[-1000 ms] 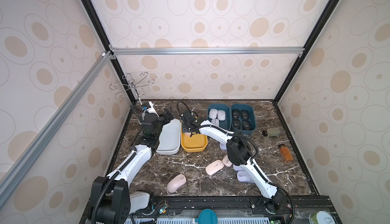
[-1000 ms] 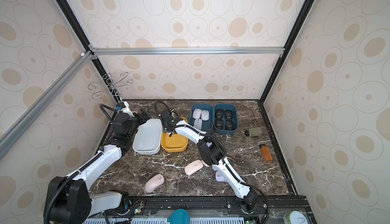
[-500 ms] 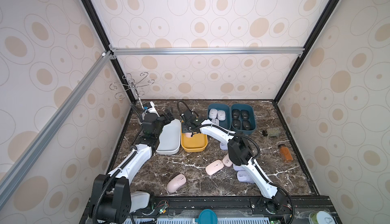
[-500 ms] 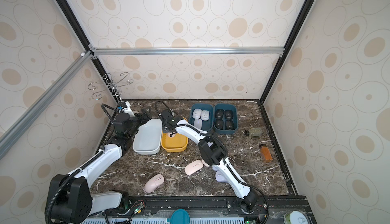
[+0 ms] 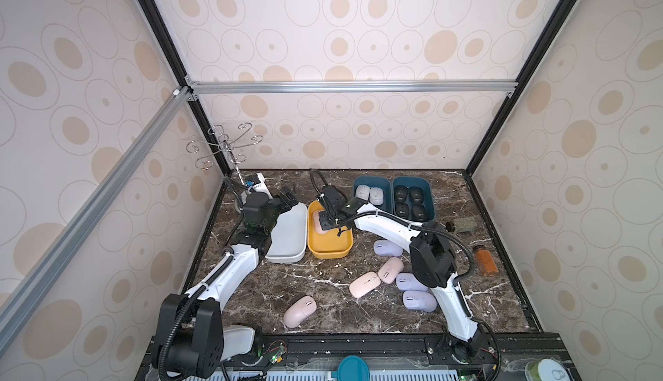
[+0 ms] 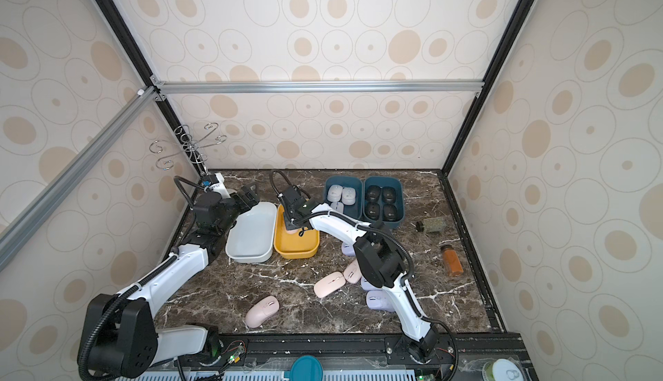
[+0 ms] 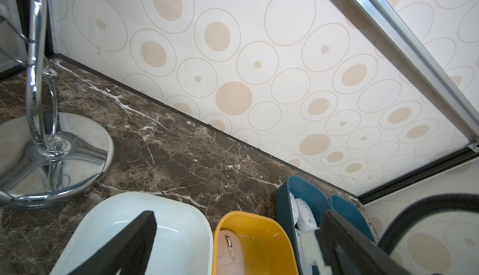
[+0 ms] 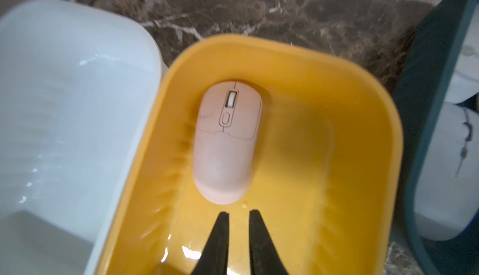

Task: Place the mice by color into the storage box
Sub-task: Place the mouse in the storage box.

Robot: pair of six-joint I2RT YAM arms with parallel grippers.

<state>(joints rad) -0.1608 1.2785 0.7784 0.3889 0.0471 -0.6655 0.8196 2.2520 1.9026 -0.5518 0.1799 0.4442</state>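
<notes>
Inside yellow bin [image 8: 337, 105], smooth pink mouse [image 8: 225, 141]

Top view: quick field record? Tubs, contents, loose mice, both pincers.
yellow plastic tub: one pink oval mouse
pale grey plastic tub: empty
teal plastic tub beside the yellow one: white oval mice, at least two
outer teal plastic tub: four black oval mice
loose on marble table: three pink mice, three lavender mice
right pincer: shut, empty, over yellow tub
left pincer: open, empty, at pale tub's far end
</notes>
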